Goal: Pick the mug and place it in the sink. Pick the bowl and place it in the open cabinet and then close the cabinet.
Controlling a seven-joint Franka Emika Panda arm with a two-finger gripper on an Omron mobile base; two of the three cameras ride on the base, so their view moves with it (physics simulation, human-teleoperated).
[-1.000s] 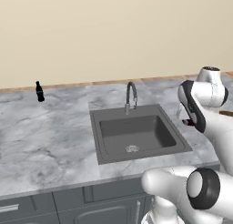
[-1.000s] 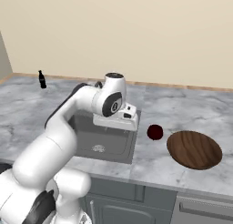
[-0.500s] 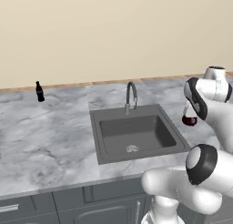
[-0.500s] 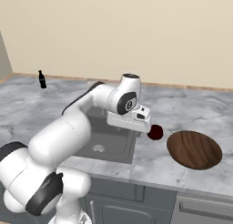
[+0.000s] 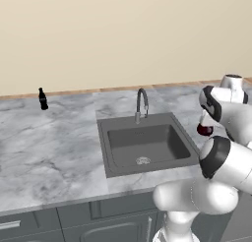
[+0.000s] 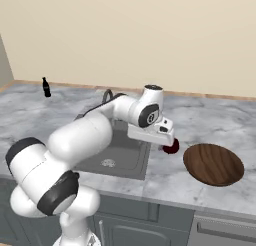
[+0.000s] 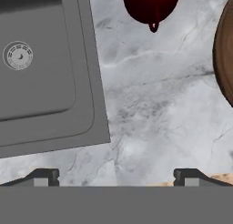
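While the mug (image 7: 151, 7), rendered dark red rather than whitish, stands on the bench (image 7: 150, 104) at 12 o'clock in the hand view, the fingers (image 7: 116, 178) are spread wide and empty. Sink (image 7: 41, 68) lies at 9 o'clock, bowl (image 7: 225, 54) at 3. Within a second the arm has swung from over the sink toward the mug; I judge the approach far from complete, descent outstanding.

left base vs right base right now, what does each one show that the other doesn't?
Left base alone: the sink's inner basin head-on, with its far wall clear of the arm. Right base alone: the wooden bowl on the counter, right of the dark red mug; the arm crosses part of the sink here. Both share: the sink, the faucet, the small black bottle by the wall, the mug and the marble counter.
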